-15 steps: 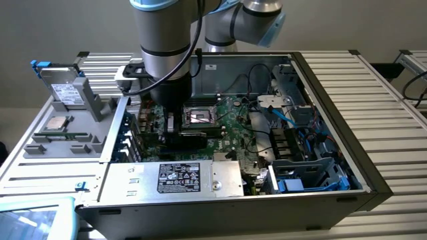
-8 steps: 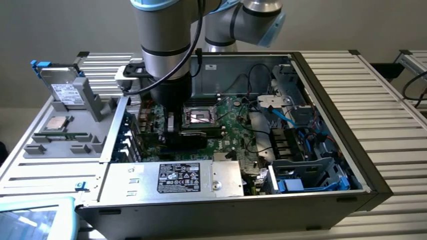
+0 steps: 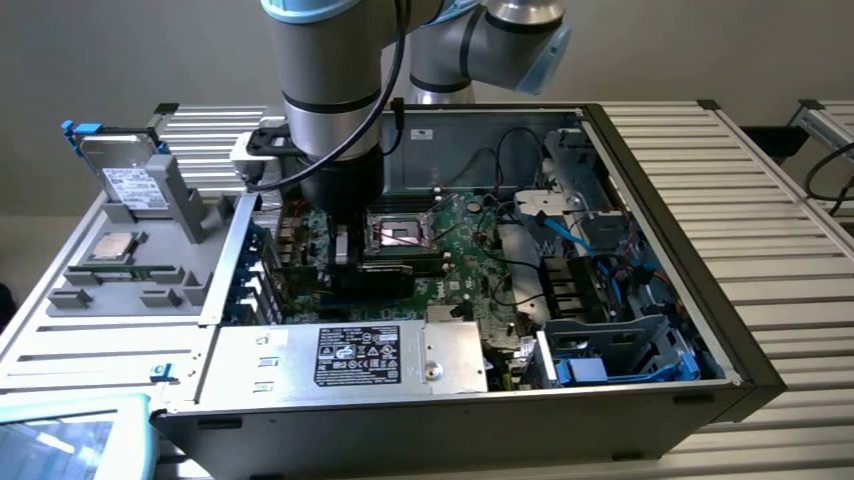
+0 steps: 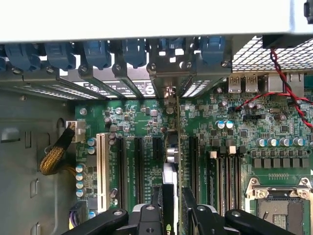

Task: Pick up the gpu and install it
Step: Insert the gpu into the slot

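In the exterior view the arm reaches down into the open computer case, tool low over the motherboard. In the wrist view the tool pinches the gpu edge-on, standing upright along the 12 o'clock line so it meets the slot.
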Tool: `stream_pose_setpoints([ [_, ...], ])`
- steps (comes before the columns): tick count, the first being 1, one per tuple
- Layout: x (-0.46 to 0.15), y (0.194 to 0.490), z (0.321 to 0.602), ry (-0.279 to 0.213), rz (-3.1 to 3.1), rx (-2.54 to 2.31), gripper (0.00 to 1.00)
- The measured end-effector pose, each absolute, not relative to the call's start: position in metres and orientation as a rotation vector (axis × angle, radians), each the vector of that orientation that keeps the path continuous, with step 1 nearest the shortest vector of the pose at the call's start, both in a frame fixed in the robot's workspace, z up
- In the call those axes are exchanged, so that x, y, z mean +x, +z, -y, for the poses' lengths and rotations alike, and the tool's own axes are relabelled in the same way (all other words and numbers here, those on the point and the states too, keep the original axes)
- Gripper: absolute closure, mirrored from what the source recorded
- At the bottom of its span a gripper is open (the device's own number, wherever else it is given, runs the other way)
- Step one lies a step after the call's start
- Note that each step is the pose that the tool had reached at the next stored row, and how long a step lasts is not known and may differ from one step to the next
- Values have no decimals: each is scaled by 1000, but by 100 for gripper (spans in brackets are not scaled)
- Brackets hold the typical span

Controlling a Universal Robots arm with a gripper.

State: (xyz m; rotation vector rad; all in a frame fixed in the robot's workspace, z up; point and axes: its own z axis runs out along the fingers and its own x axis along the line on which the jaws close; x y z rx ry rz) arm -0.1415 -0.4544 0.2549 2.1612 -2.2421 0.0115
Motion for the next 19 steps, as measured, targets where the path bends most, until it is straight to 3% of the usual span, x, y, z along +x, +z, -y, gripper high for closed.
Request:
stream_pose_setpoints([
  [19,-141,255,454,11,2243,2162,73],
])
